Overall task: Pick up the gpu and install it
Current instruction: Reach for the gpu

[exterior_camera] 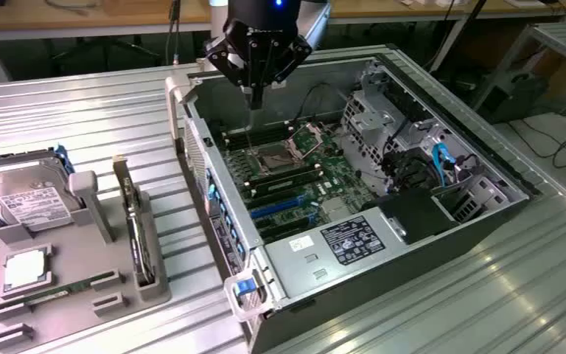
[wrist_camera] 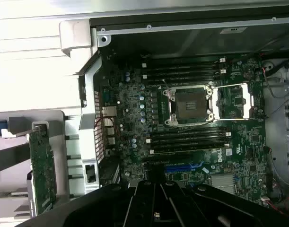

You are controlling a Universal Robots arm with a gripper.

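The gpu (exterior_camera: 138, 236) stands edge-on as a thin dark strip in a grey holder (exterior_camera: 77, 295) on the table, at the exterior view's left. In the wrist view the gpu (wrist_camera: 42, 165) shows a greenish board face beside the case wall. My gripper (exterior_camera: 253, 102) hangs above the far end of the open computer case (exterior_camera: 362, 254), well away from the gpu. Its fingers point down, closed together on nothing. In the wrist view the gripper (wrist_camera: 156, 189) hovers over the motherboard (wrist_camera: 135, 104).
The holder also carries a silver hard drive (exterior_camera: 27, 198), a green memory stick (exterior_camera: 57, 293) and a processor chip (exterior_camera: 24, 267). Inside the case are an open CPU socket (exterior_camera: 268, 158), blue expansion slots (exterior_camera: 283, 210), drive cages (exterior_camera: 382, 118) and cables (exterior_camera: 441, 166).
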